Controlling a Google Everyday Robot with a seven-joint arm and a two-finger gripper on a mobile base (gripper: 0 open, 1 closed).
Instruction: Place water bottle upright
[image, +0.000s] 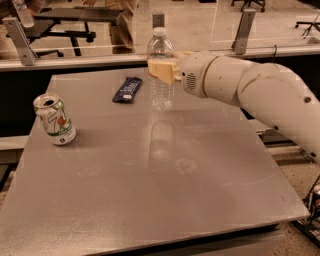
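The water bottle (162, 95) is seen held upright above the far middle part of the gray counter (150, 210), with its white cap (159, 32) pointed straight up. It is held around its middle by the tool (163, 70), whose pale fingers (159, 71) are closed on it from the right side, so that the middle section of the bottle is covered by them. The clear ribbed lower part and the clear shoulder are left in view below and above the fingers. The bottle's base is held just above the counter.

The tool is carried on a thick white arm (260, 95), which is stretched in from the right edge of the view and is kept above the far right part of the counter.

A dark snack wrapper (127, 89) is laid flat near the bottle, to its left, and is not touched by it. A white-and-green soda can (55, 120) is set upright close to the left edge of the counter, well apart from both the bottle and the wrapper, with its opened top turned upward. A faint pale reflection of the bottle is seen on the counter just in front of the bottle's base, and a few pale smudges are scattered near the middle of the surface.
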